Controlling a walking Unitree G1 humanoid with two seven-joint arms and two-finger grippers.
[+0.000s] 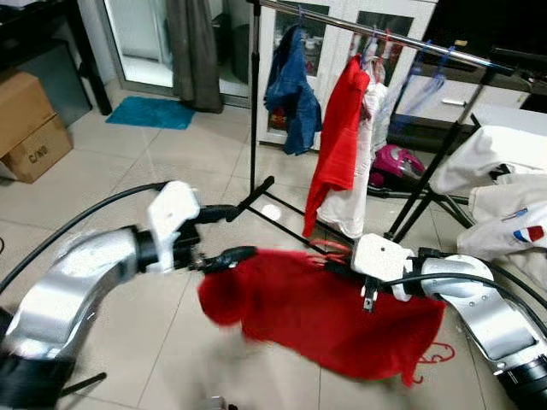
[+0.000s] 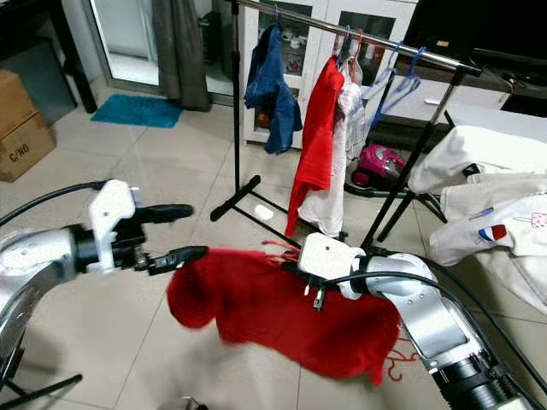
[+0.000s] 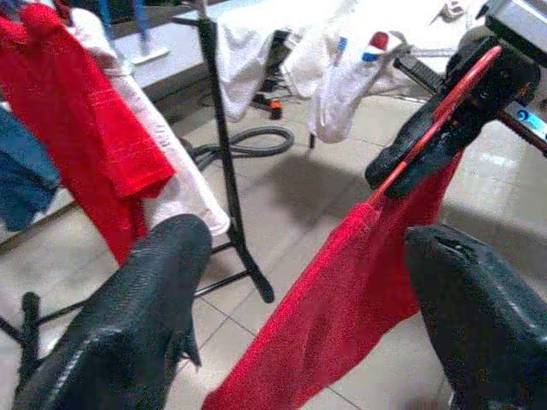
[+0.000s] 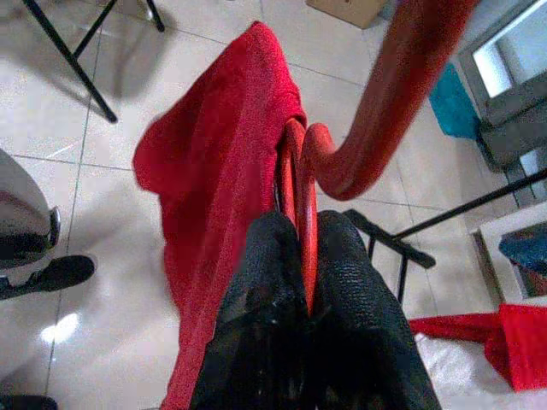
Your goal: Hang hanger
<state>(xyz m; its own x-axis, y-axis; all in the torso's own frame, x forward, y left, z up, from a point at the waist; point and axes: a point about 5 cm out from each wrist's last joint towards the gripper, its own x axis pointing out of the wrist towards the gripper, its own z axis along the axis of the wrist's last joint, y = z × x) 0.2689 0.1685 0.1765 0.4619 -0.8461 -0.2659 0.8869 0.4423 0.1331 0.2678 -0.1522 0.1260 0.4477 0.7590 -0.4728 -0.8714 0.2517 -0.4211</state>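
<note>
Right wrist view: right gripper [image 4: 306,282] clamped on red hanger [image 4: 301,184] carrying red garment [image 4: 218,179], held above tiled floor [image 1: 171,154] before clothes rail [image 1: 376,36]. Left gripper [image 1: 239,231] wide apart, beside garment's edge.

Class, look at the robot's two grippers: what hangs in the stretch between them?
A red garment on a red hanger spans it. The right gripper clamps the hanger; the open left gripper is at the cloth's other end, seen in both eye views.
</note>
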